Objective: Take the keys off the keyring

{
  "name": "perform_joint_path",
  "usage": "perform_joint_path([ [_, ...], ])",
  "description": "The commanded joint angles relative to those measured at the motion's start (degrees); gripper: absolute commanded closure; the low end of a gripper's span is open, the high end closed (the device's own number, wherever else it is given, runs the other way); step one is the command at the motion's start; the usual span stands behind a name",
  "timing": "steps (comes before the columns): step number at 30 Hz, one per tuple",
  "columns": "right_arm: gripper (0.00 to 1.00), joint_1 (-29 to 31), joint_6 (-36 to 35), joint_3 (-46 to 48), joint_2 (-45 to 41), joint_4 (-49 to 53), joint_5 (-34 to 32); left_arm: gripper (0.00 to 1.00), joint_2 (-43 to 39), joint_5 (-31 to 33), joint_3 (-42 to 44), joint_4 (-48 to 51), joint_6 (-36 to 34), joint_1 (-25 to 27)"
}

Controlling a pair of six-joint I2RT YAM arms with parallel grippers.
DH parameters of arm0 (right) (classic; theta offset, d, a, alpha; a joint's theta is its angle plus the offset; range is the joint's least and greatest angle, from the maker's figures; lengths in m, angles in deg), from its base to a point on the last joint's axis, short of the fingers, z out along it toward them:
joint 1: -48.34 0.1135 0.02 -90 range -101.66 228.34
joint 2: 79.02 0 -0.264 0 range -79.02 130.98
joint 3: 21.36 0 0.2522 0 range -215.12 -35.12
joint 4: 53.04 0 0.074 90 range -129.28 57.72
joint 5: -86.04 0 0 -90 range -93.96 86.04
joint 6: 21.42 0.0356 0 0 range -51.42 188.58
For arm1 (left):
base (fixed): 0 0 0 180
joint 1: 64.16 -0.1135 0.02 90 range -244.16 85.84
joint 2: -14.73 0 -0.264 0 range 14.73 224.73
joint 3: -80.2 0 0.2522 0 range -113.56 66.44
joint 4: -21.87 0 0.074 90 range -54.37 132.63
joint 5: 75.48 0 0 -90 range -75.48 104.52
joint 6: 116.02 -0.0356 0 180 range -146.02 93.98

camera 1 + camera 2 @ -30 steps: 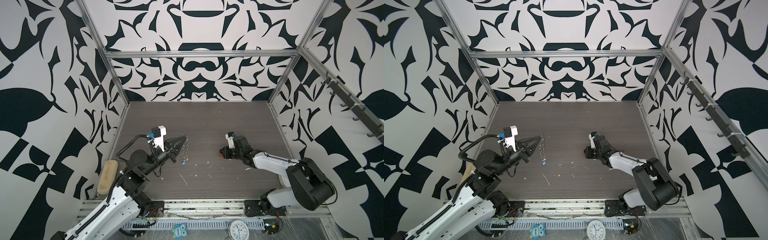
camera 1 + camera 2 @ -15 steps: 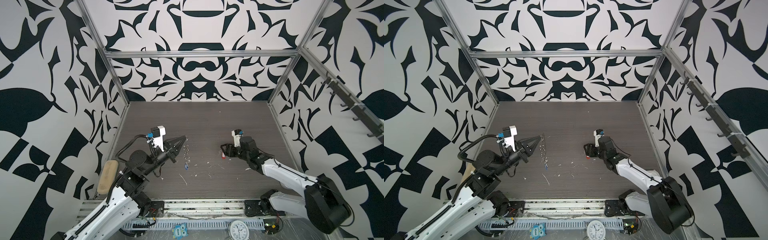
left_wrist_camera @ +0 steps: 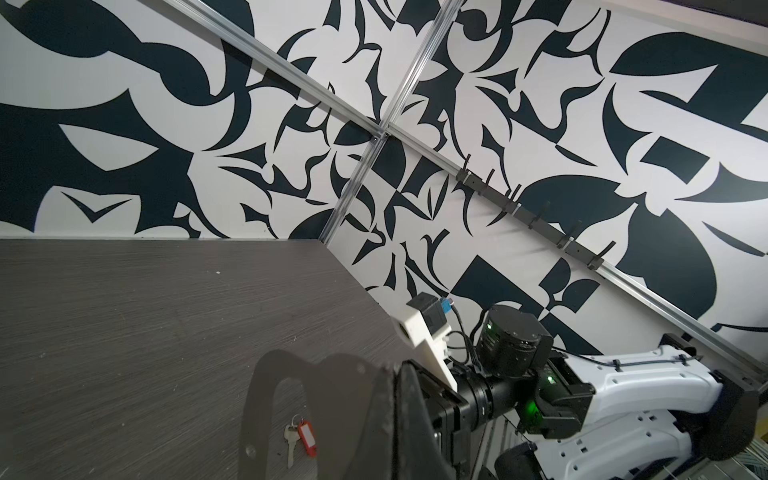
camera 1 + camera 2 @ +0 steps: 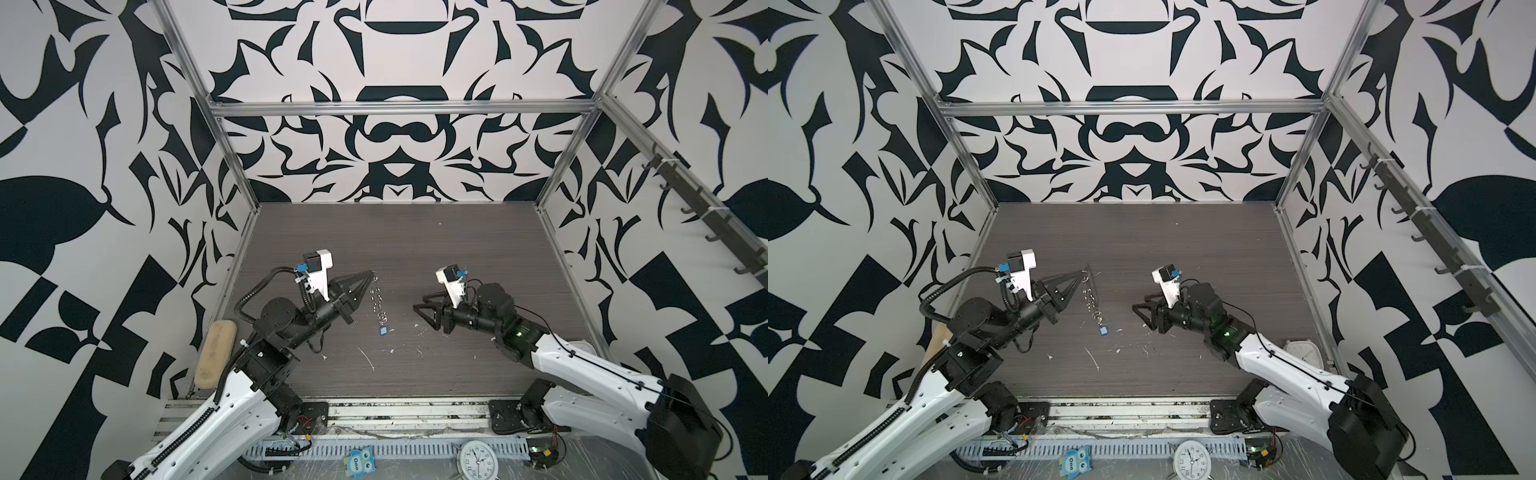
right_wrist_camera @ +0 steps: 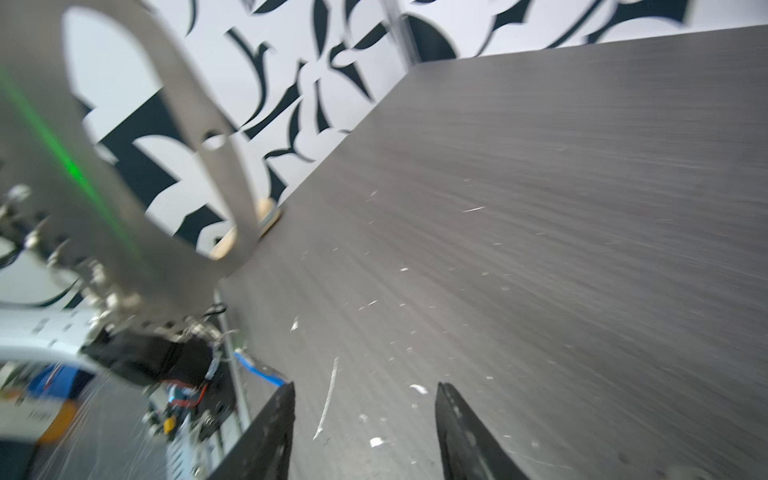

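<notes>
My left gripper [image 4: 371, 274] is shut on the keyring [image 4: 377, 299], a flat silver plate held up on edge above the table; in the left wrist view it is a dark slotted plate [image 3: 332, 395]. The blue key [image 4: 384, 331] hangs from the lowest of its small rings, also shown in both top views [image 4: 1103, 330]. The red key [image 3: 306, 432], together with a bare metal key, lies on the table and shows through the plate's slot. My right gripper [image 4: 419, 303] stands open and empty to the right of the keyring, its fingers [image 5: 270, 432] wide apart over the table.
A beige sponge [image 4: 215, 353] lies at the table's left edge. White scraps [image 4: 368, 359] litter the front of the table. A white clock [image 4: 1304, 353] sits by the right wall. A second clock [image 4: 478, 457] and an owl toy [image 4: 359, 461] lie in front.
My right gripper has opened, left the red key on the table and moved left toward the keyring. The left gripper holds still, and the blue key has swung slightly.
</notes>
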Motion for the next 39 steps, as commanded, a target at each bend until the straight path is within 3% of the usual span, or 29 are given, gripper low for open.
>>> perform_joint_path([
  [1,0.45,3.44,-3.94,-3.34,0.38,-2.61,1.23,1.00,-0.29,-0.36,-2.55,-3.20,0.93,-0.16],
  [11,0.46,13.58,-12.01,-7.51,3.73,-0.27,-8.19,1.00,0.20,-2.13,-3.35,-5.50,2.53,-0.15],
  [33,0.54,16.70,-14.21,-12.70,8.85,-1.15,-9.01,1.00,0.92,-4.15,-3.40,-8.64,4.83,-0.15],
  [39,0.61,17.11,-14.78,-14.13,10.03,-1.34,-9.44,1.00,1.24,-4.58,-3.47,-8.93,5.01,-0.15],
])
